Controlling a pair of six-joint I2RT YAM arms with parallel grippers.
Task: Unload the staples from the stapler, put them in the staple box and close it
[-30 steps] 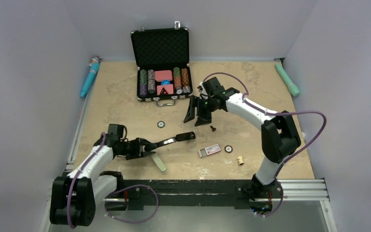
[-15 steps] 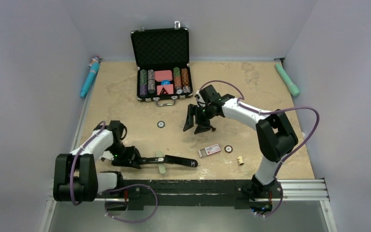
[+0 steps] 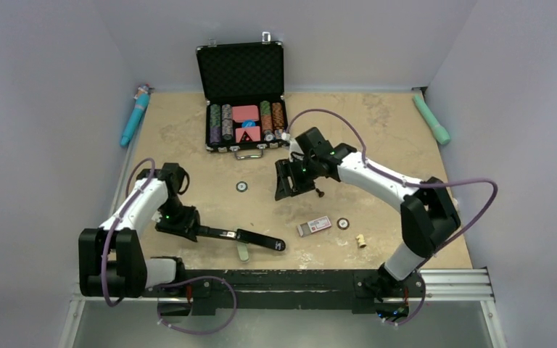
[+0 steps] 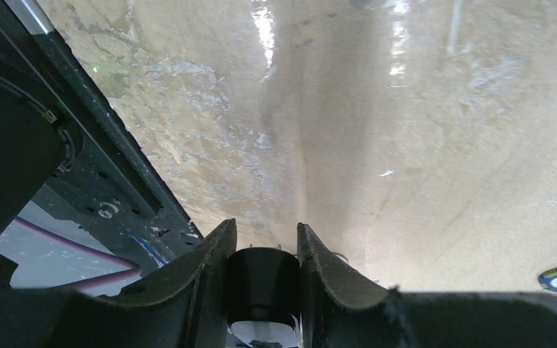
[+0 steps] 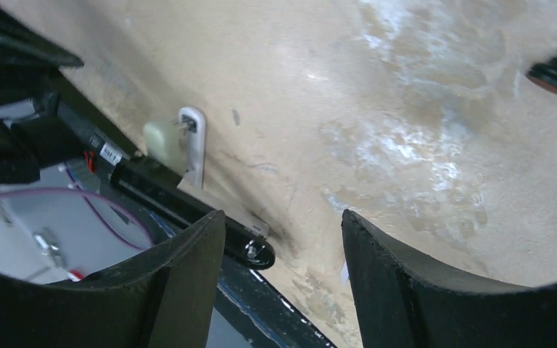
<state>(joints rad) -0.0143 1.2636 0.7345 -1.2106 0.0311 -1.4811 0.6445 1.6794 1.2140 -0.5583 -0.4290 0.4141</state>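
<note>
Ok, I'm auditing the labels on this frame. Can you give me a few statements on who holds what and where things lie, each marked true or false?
1. The left gripper is shut on one end of the stapler. True.
2. The right gripper holds the red-and-white box. False: its jaws are open with nothing between them, and the box lies apart from it on the table.
3. The poker chip case stands open. True.
4. The stapler lies inside the case. False: it is out near the front edge of the table, far from the case.
5. Two loose chips lie outside the case. True.
</note>
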